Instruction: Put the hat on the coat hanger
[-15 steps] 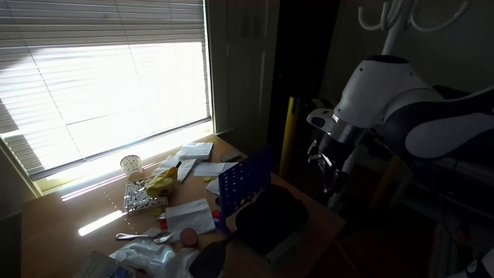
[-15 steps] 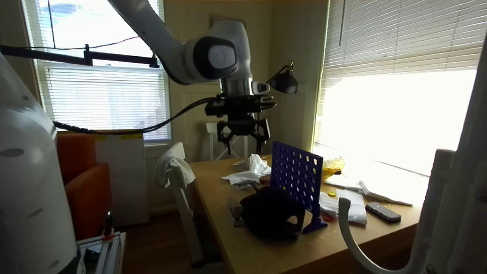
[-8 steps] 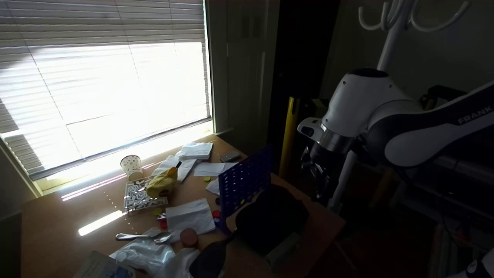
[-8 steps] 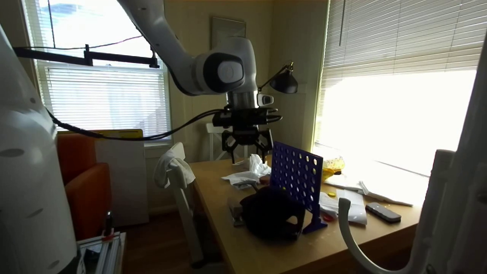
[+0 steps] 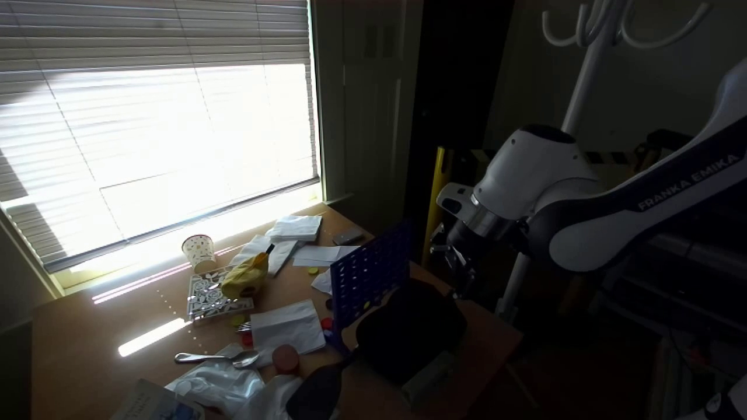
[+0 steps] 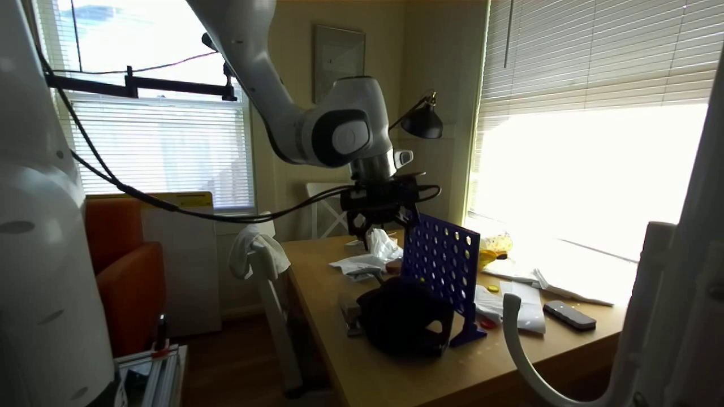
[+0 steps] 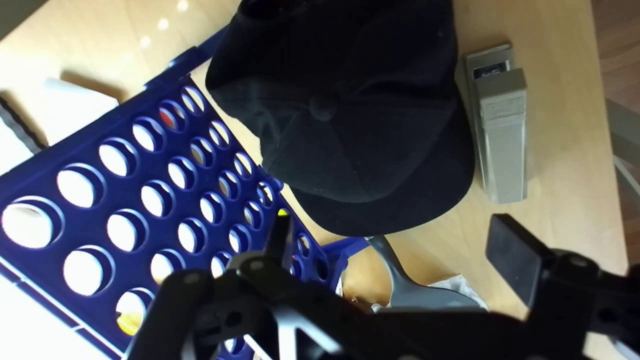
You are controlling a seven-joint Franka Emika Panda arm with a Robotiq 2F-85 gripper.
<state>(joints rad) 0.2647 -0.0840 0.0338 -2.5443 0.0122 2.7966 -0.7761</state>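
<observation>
The hat [image 7: 360, 125] is a black cap lying crown up on the table, its brim toward the fingers in the wrist view. It is a dark shape in both exterior views [image 5: 411, 329] [image 6: 401, 322]. My gripper [image 7: 397, 245] is open and empty, above the table and beyond the brim. It also shows in the exterior views [image 5: 452, 268] [image 6: 390, 232], tilted a little; one finger is close to the blue dotted frame [image 6: 441, 260]. The coat hanger [image 5: 583, 81] is a white pole with curved hooks at its top, behind the arm. One hook stands near the camera in an exterior view [image 6: 523, 353].
The blue frame [image 7: 160, 200] stands upright right beside the hat. A grey stapler-like object [image 7: 505, 140] lies on the hat's other side. A grey spatula [image 7: 420, 290] lies by the brim. Napkins [image 5: 289, 326], a yellow cloth item [image 5: 248, 277] and a cup [image 5: 198, 251] are farther along the table.
My gripper has moved down and toward the blue frame and hat, and has tilted slightly. It stays open. The hat and the table items have not moved.
</observation>
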